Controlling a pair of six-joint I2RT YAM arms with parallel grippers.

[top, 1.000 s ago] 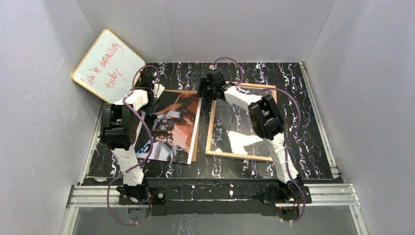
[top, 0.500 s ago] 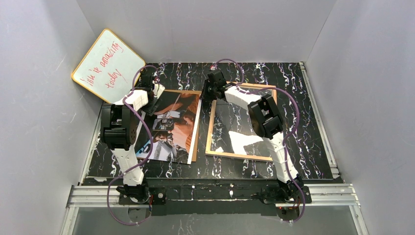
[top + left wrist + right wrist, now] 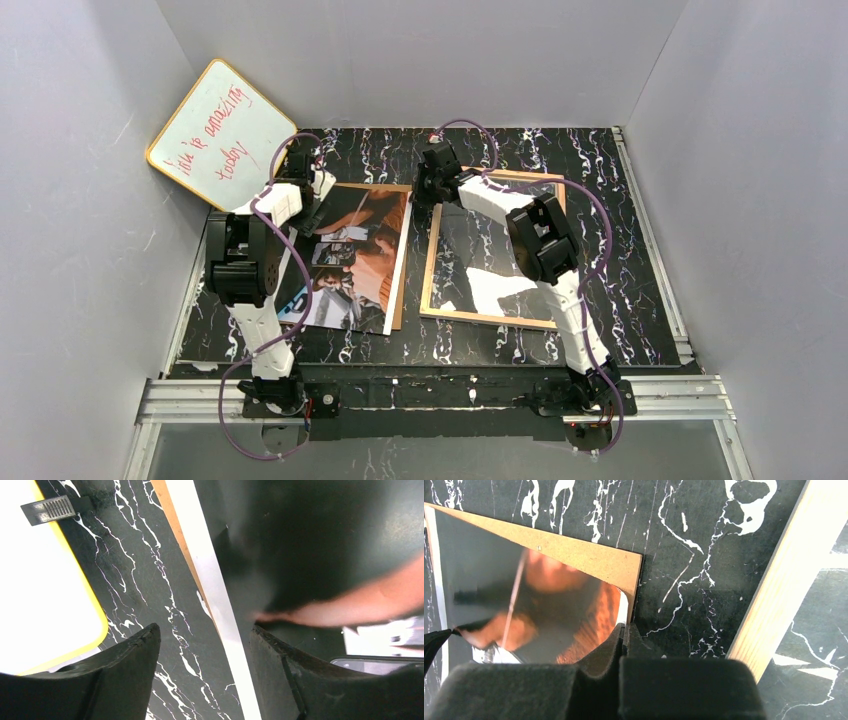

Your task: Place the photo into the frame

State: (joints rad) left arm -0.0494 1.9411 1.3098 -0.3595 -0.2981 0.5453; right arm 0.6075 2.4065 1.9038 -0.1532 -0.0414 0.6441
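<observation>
Black fingers of the right hand are pressed together on a curled-up corner of the photo, which is laid on the brown backing board at 9 o'clock of the frame on the marbled bench. The left hand is held spread over the photo's opposite edge, with the whiteboard seen at 10 o'clock.

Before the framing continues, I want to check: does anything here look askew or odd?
Yes. The dark orange-red paper photo lies skewed on the plain brown backing board, baring a wedge of board, and its corner curls up, pinched by the shut right gripper.
</observation>
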